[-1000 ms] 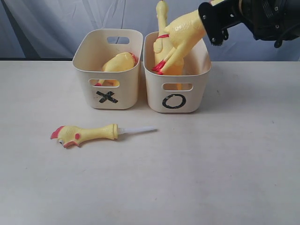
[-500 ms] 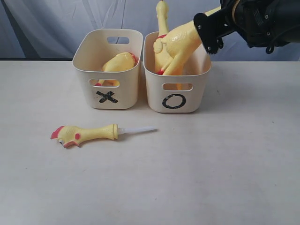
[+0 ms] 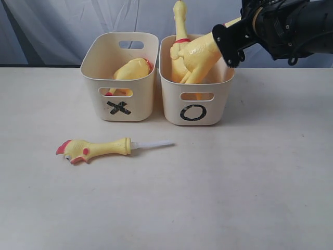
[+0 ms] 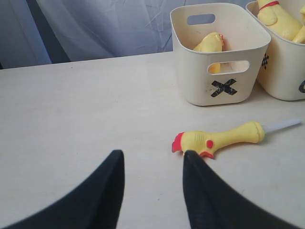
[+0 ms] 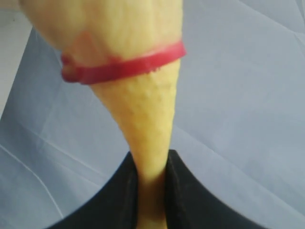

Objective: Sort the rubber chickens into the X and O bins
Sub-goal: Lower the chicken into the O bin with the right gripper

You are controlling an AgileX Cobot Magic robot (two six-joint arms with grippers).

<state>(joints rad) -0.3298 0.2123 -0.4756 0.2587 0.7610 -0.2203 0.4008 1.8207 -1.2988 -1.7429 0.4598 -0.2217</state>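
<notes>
The left gripper is nearest and appears only in the left wrist view. Its two black fingers stand apart, holding nothing, above the table.

Beyond it, the small chicken lies flat on the table in front of the X bin, apart from it. Its long axis runs side to side, with the head to the left and the white stem to the right.

Inside the X bin lies a large chicken, mostly hidden by the wall. Its head end is toward the O bin.

The O bin stands just beside the X bin, on its right. An upright chicken stands in it with its neck pointing straight up and its lower body covered.

The held chicken slants with its body down inside the O bin and its neck rising to the right. Its feet are hidden below the rim.

The right gripper is clamped on that neck. The right wrist view confirms the grip at close range and shows a blurred red collar. The head is cut off there.
</notes>
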